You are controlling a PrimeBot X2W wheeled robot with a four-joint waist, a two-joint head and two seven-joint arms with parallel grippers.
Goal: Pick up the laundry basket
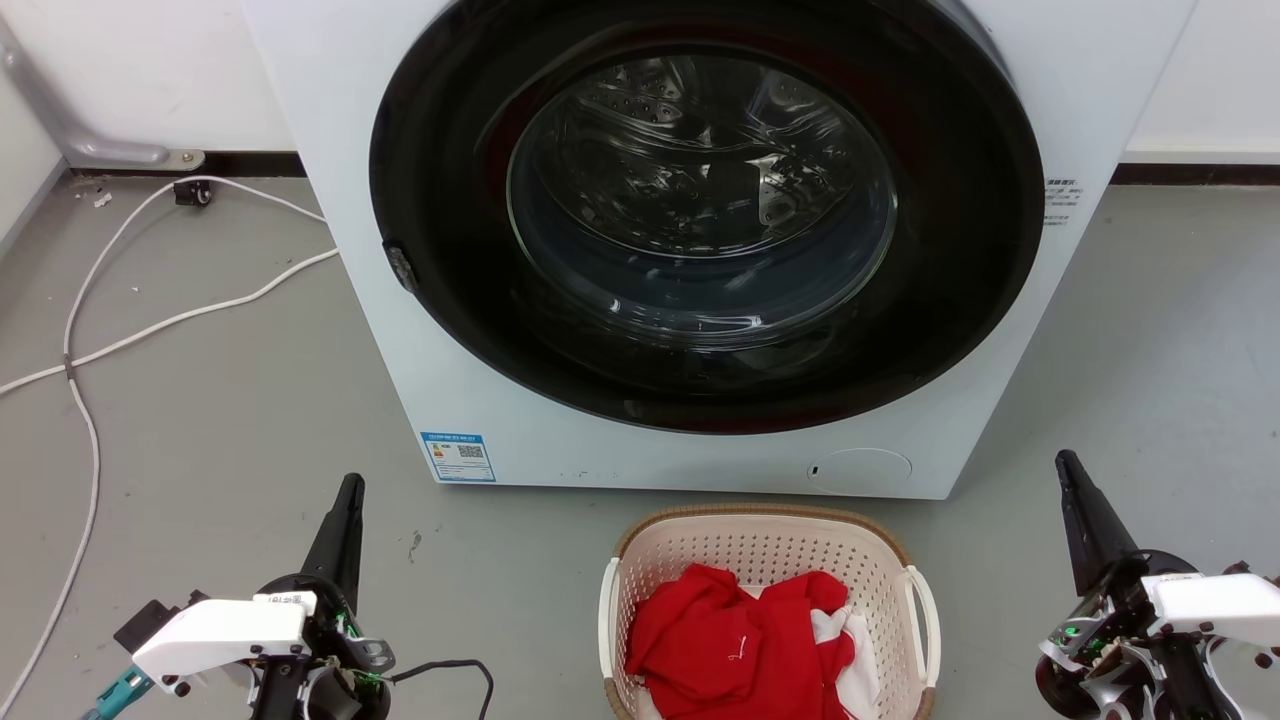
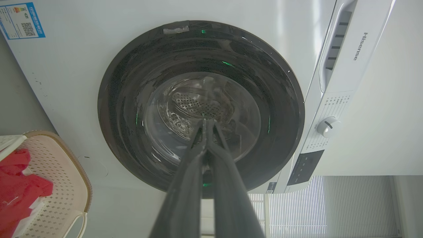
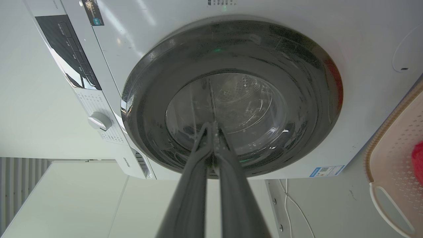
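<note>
The laundry basket (image 1: 760,548) stands on the floor (image 1: 200,430) just before the washer (image 1: 480,390), with red cloth (image 1: 720,640) inside; the left end effector (image 1: 351,484) and the right end effector (image 1: 1066,462) flank it, both clenched on nothing.

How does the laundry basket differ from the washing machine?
The laundry basket is cream with a brown rim and much smaller; the washing machine is white with a dark round door. The basket is open on top and holds red cloth; the machine's door is shut. Both stand on the floor.
</note>
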